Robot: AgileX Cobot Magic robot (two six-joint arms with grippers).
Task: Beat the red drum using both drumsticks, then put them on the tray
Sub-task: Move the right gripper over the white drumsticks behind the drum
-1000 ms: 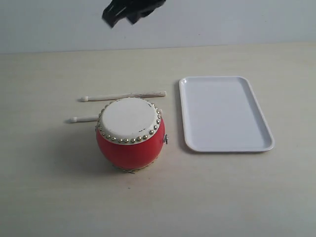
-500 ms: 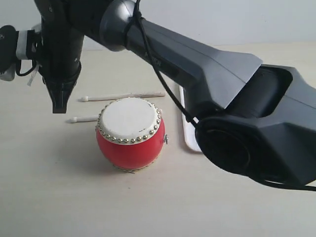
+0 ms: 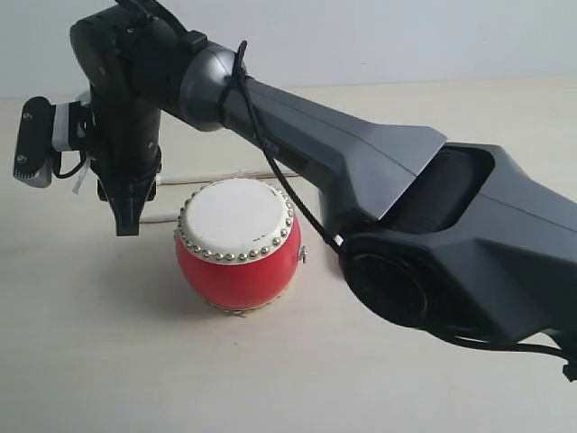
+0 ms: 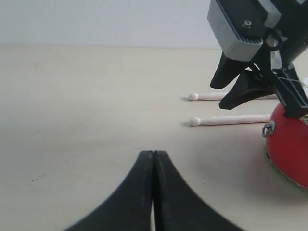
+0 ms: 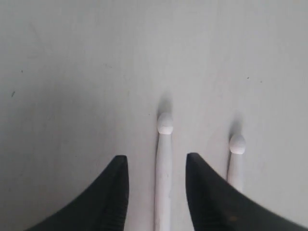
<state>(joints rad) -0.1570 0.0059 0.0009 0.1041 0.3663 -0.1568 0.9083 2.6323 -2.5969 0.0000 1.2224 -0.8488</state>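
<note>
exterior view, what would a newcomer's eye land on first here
The bulky dark grey right arm fills the picture, spanning it from right to left. Below it, near the middle, sits the glossy red barrel drum with a studded off-white top. Left of the drum, the right gripper points down with jaws open over a slim pale wooden drumstick.

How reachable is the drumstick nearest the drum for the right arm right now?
Probably yes: the right arm's fingers stand open on either side of that drumstick, close to its tip. Nothing covers it, and the other drumstick lies apart to one side.
</note>
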